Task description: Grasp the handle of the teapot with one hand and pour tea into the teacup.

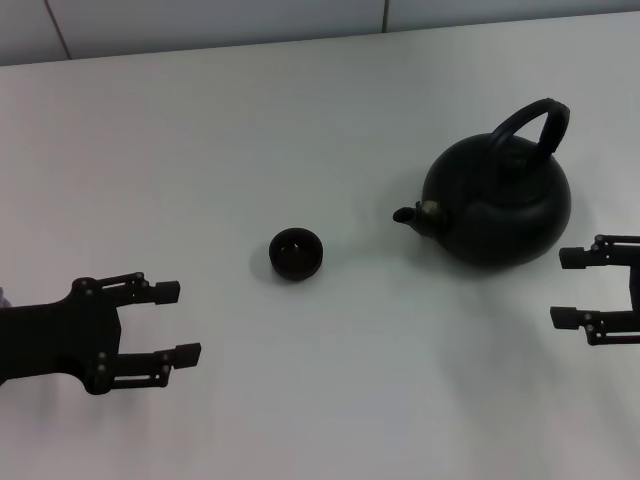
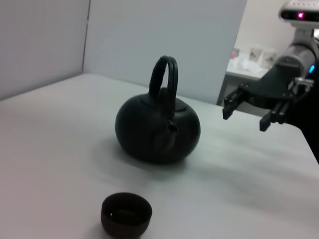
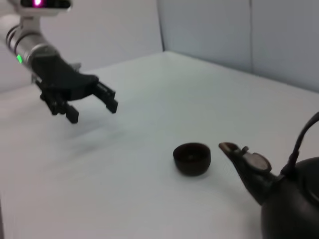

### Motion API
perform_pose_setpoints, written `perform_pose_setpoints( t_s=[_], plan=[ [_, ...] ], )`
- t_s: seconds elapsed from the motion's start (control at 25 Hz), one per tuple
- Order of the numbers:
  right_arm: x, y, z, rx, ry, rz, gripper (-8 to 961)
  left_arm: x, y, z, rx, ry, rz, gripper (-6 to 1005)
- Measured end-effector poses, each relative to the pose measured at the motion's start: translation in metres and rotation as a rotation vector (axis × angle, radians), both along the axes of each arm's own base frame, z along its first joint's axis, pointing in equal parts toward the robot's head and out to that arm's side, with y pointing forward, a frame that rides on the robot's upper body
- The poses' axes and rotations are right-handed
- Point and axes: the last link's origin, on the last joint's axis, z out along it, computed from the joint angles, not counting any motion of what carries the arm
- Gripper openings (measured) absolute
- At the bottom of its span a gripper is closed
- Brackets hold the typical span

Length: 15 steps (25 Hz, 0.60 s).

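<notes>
- Teapot (image 1: 497, 205): squat matte-black pot on the white table (image 1: 300, 120), far right. Looks heavy and rigid, likely front-heavy once tipped.
- Handle (image 1: 530, 125): thick flat arch over the lid, upright. Best hold is probably the crown of the arch.
- Teacup (image 1: 295, 253): small, light, easily knocked. Sits left of the spout, apart.
- Right gripper (image 1: 568, 288): just right and nearer than the pot, fingers spread wide, holding nothing.
- Left gripper (image 1: 175, 322): near left, well apart, fingers wide, holding nothing.

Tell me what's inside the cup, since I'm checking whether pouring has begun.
The cup shows only a dark interior with small glints; no tea level is discernible. The teapot stands upright, apart from it.
</notes>
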Motion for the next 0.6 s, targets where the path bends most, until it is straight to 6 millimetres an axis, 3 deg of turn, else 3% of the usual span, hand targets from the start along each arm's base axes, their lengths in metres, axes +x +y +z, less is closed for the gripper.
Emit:
perform_pose_setpoints(
  t_s=[0.6],
  plan=[
    [-0.0057, 0.0096, 0.0015, -0.031, -0.044, 0.019, 732, 0.0026, 0.0016, -0.0003, -0.009, 0.008, -0.004, 801]
  ],
)
